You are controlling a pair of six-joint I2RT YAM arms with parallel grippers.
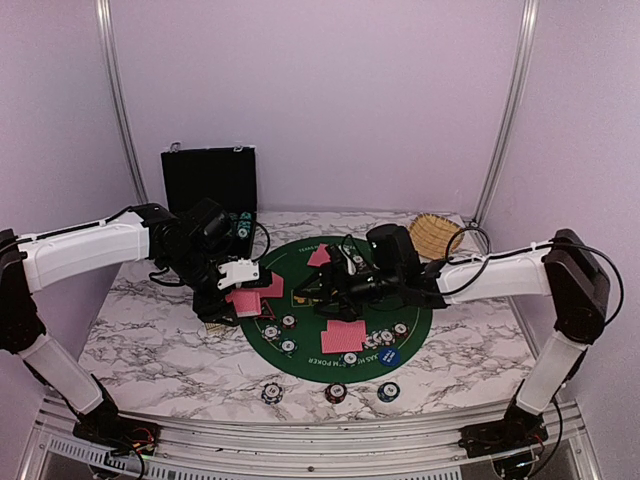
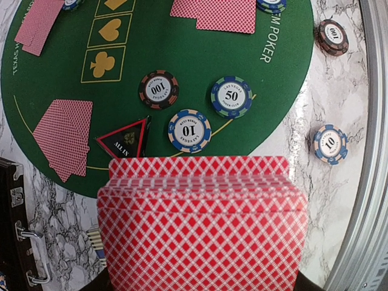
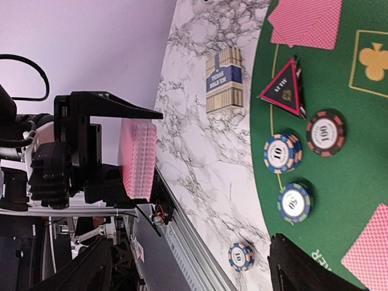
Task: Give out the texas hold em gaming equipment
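Note:
My left gripper [image 1: 243, 288] is shut on a deck of red-backed playing cards [image 2: 203, 224], held over the left rim of the round green mat [image 1: 420, 310]. The deck hides its fingers in the left wrist view. Dealt cards [image 2: 63, 138] lie on the mat beside a red-black triangle marker [image 2: 124, 139] and three chips marked 100 [image 2: 158, 90], 50 [image 2: 231, 97] and 10 [image 2: 190, 130]. My right gripper [image 3: 188, 273] hovers open above the mat's middle, with nothing between its fingers [image 3: 297, 267]. It faces the held deck [image 3: 138, 159].
More card piles [image 1: 345, 335] and a blue button [image 1: 389, 355] lie on the mat. Three chips [image 1: 336, 392] sit on the marble near the front edge. A card box [image 3: 224, 80] lies left of the mat. A black case [image 1: 210, 180] and a wicker basket [image 1: 437, 235] stand at the back.

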